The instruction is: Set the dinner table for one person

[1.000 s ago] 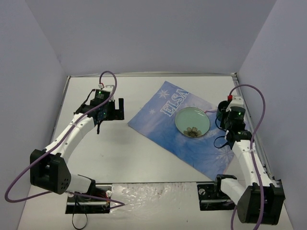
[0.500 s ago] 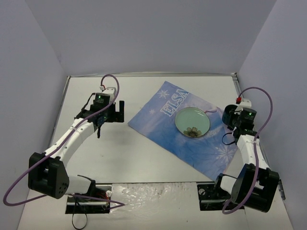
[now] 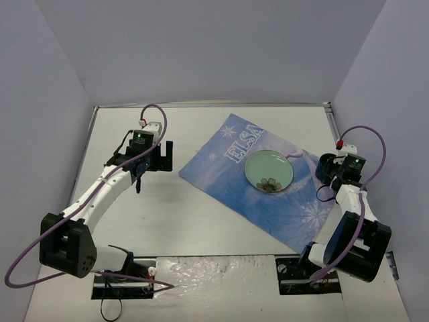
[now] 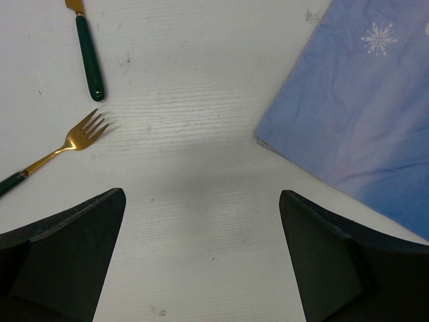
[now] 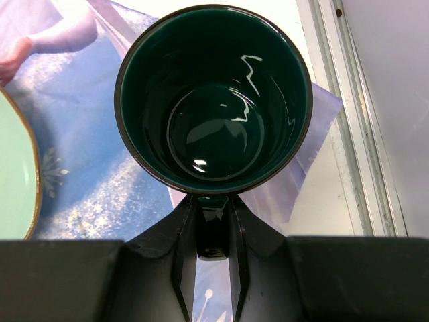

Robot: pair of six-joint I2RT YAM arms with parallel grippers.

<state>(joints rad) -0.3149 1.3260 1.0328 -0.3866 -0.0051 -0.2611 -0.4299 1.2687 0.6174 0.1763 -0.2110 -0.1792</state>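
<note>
**While one arm grips a mug, the other hangs open**

Seen from overhead, the white table (image 3: 174,221) fills the floor of the enclosure, with a blue placemat (image 3: 221,174) lying askew on its right half and a pale green plate (image 3: 268,171) on the cloth. The right gripper (image 3: 333,169) sits at the mat's right edge. Its wrist camera shows the grip, with the jaws pinched on the handle of a dark green mug (image 5: 213,100) over the mat's corner. Whether the mug stands or hangs is unclear. The left gripper (image 4: 201,201) is spread wide and holds nothing. Only its camera shows a gold fork (image 4: 74,137) and a second green handle (image 4: 89,57) on the bare table.
</note>
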